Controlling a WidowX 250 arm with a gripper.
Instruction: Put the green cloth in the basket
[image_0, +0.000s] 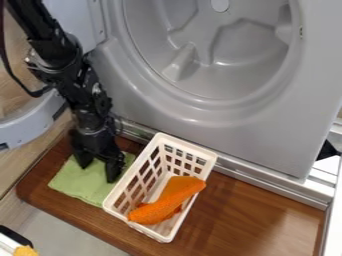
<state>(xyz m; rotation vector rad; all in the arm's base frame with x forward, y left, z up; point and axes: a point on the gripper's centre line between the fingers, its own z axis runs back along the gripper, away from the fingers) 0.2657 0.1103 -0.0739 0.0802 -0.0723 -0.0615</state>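
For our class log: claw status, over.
Black two-finger claw open at square green cloth. White rectangular plastic basket alongside, textured orange cloth inside. Basket wall between.

Cloth (73, 185) flat on bench (260, 215), toward its left end. Basket (189, 145) just right of cloth, also on bench, set slantwise. Bundle (167, 202) inside basket, toward near end. Washer (267, 140) behind bench; its door (23, 127) at left, beyond cloth. End effector (98, 171) at cloth, left of basket.

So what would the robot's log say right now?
end effector: open, at green cloth | green cloth: flat, beside basket | basket: orange item inside | placement: pending
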